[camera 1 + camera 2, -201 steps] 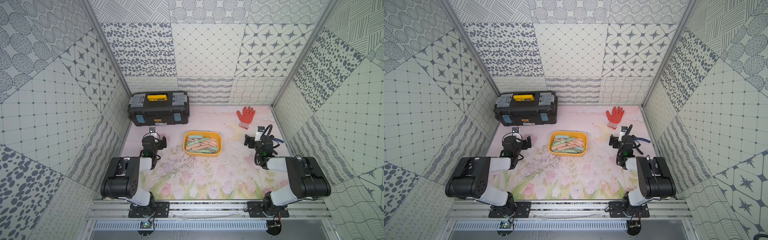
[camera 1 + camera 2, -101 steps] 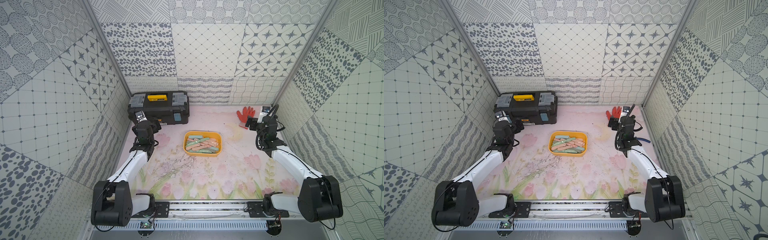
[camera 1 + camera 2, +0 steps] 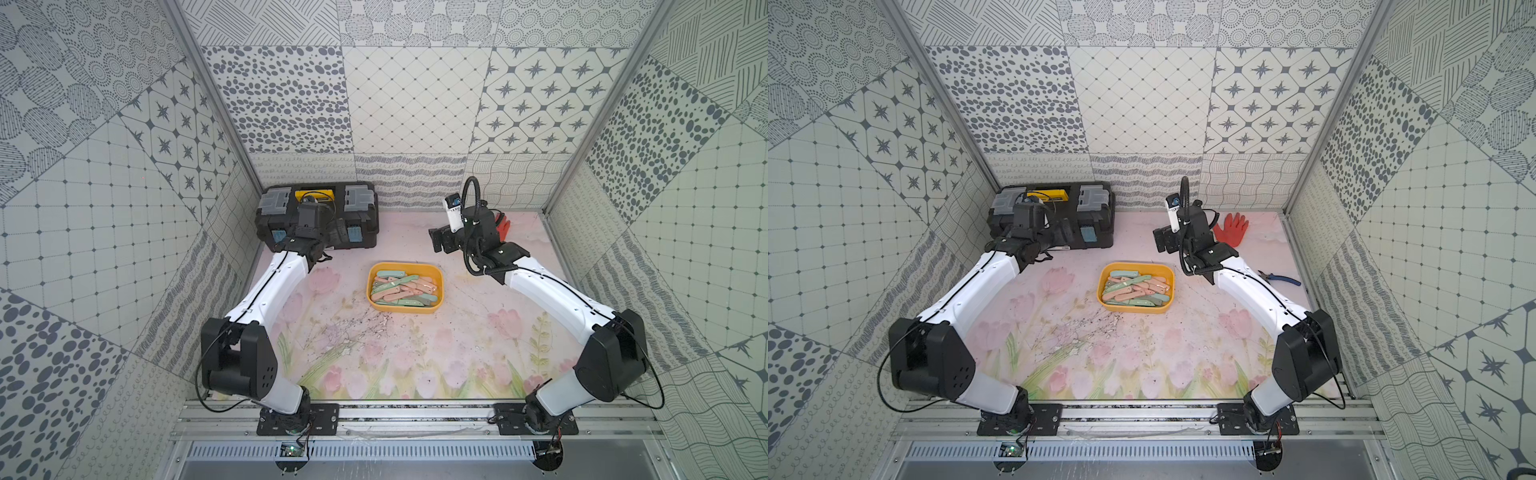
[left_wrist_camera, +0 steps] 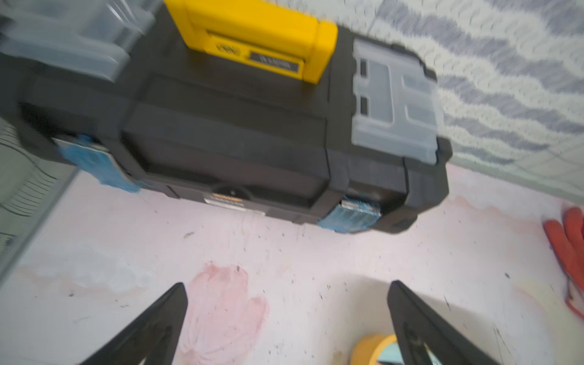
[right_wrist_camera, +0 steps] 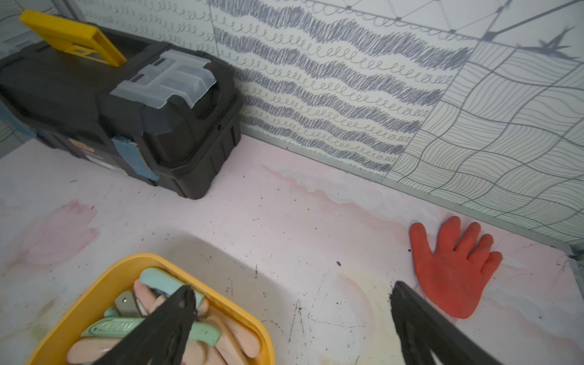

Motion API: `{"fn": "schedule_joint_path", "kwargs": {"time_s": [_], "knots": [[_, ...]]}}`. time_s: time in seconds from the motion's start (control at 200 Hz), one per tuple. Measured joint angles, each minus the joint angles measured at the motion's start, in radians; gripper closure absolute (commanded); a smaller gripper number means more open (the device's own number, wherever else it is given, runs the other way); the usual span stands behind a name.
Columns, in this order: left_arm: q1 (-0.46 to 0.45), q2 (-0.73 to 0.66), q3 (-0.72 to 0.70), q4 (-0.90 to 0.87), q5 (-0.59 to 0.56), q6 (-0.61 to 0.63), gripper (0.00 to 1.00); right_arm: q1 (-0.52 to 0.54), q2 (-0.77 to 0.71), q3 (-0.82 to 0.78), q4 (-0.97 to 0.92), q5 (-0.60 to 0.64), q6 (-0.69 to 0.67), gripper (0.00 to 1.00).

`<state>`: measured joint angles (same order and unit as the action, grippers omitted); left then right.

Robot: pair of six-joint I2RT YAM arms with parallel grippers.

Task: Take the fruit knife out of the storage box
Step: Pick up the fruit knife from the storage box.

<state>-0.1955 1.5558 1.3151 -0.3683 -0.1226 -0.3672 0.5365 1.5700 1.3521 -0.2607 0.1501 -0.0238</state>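
At the middle of the table [image 3: 415, 357], a little toward the far side, the box [image 3: 401, 309] is seen lidless and filled with a loose heap of folded knives [image 3: 401, 286], pink and green, laid across one another; none is lifted out yet. The right claw [image 5: 292, 286] is held above the table just beyond the box's far right corner, its jaws spread wide and nothing between them; in the right wrist view one finger is seen crossing over the box's edge, without contact that can be made out. The left claw [image 4: 287, 284] is likewise spread wide and empty, held off to the far left in front of the toolbox [image 3: 365, 232], well apart from the knives. A glove [image 3: 1233, 226] and pliers [image 3: 1279, 278] are left on the right side, clear of the work. The step in hand is judged to be the reach toward the box, with no grasp begun. For the next move, the nearer right claw would have to be carried toward the near left until it is over the heap, turned so that the jaws straddle one knife across its narrow width, lowered, and closed. A knife lying uppermost is best chosen, since those beneath are pinned by their neighbours and the light box may be dragged along with them.
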Motion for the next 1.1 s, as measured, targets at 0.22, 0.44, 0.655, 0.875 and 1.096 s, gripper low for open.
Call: {"fn": "schedule_joint_path", "kwargs": {"time_s": [0.22, 0.44, 0.655, 0.875, 1.096], "knots": [[-0.069, 0.092, -0.016, -0.117, 0.186, -0.019, 0.01, 0.032, 0.163, 0.219, -0.208, -0.151, -0.051, 0.02], [-0.086, 0.156, -0.035, -0.180, 0.304, -0.032, 0.01, 0.050, 0.269, 0.308, -0.360, -0.320, -0.156, 0.04], [-0.093, 0.197, -0.068, -0.196, 0.362, -0.061, 0.01, 0.105, 0.347, 0.362, -0.438, -0.417, -0.262, 0.16], [-0.095, 0.224, -0.071, -0.204, 0.374, -0.075, 0.01, 0.152, 0.472, 0.465, -0.527, -0.438, -0.349, 0.35], [-0.098, 0.228, -0.072, -0.221, 0.369, -0.078, 0.01, 0.155, 0.590, 0.570, -0.618, -0.423, -0.408, 0.48]]}}
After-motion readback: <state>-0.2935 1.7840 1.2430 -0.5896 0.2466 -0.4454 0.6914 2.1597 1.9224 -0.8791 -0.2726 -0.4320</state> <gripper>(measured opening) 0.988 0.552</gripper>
